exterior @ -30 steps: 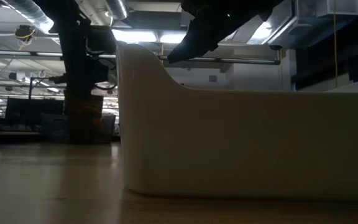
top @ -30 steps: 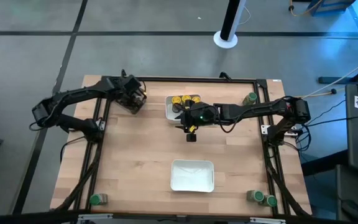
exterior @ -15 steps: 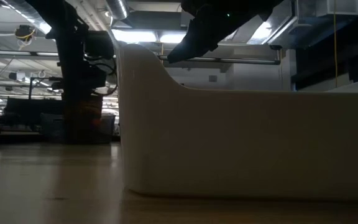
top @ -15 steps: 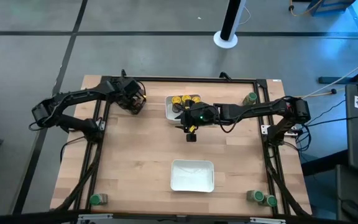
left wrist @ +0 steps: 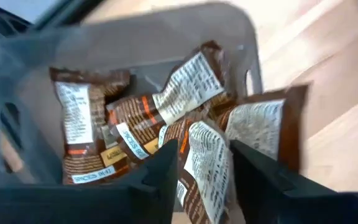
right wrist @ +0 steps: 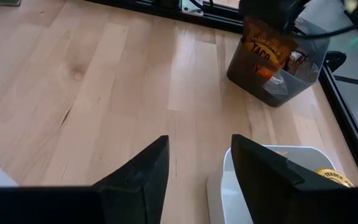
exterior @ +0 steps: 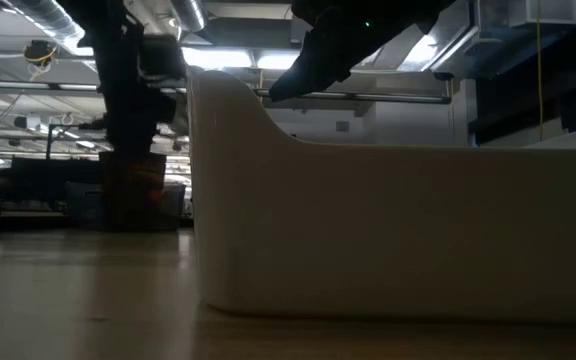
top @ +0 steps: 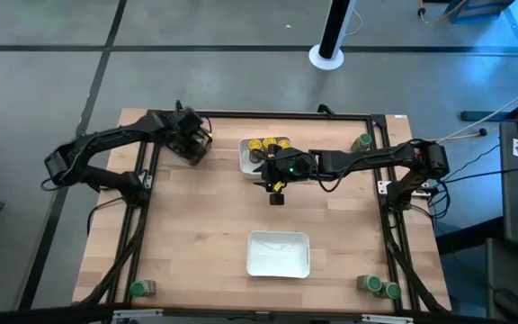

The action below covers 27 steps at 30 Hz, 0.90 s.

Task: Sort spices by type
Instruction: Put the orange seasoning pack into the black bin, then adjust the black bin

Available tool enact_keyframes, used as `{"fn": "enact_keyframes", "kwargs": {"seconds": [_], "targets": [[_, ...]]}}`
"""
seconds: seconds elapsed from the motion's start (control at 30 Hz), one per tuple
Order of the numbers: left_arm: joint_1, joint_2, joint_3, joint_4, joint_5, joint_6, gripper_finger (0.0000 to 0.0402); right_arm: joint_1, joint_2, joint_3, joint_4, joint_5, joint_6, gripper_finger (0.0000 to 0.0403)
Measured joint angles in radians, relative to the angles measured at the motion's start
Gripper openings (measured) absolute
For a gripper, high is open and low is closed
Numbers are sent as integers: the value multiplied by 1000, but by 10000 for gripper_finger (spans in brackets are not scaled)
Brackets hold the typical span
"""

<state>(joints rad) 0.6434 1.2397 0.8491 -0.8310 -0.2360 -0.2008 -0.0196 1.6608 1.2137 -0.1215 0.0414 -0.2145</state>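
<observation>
Here, crinkled brown-orange packets (left wrist: 166,124), overlapping.

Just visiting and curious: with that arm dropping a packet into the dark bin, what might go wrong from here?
1. The packet between the left gripper fingers may snag and lift back out.
2. The bin looks crowded with packets, so one could spill over.
3. The right gripper, open and empty beside the white tray, might bump it.

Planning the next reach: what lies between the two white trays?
Bare wood only, apart from the right gripper hanging just past the far tray; the high view shows nothing else before the near tray.
</observation>
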Motion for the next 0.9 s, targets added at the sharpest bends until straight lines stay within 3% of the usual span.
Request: {"fn": "enact_keyframes", "kwargs": {"seconds": [0.3,0.53,0.73,0.9], "targets": [[-51,-107,100,-33,-3,22,137,0,0,0,-1,0,0,172],[-270,-206,101,138,-3,17,137,0,0,0,1,0,0,172],[-483,-205,101,289,-8,57,137,0,0,0,-7,-8,8,172],[-614,-199,101,298,-40,68,137,1,-25,32,-174,1,27,172]]}}
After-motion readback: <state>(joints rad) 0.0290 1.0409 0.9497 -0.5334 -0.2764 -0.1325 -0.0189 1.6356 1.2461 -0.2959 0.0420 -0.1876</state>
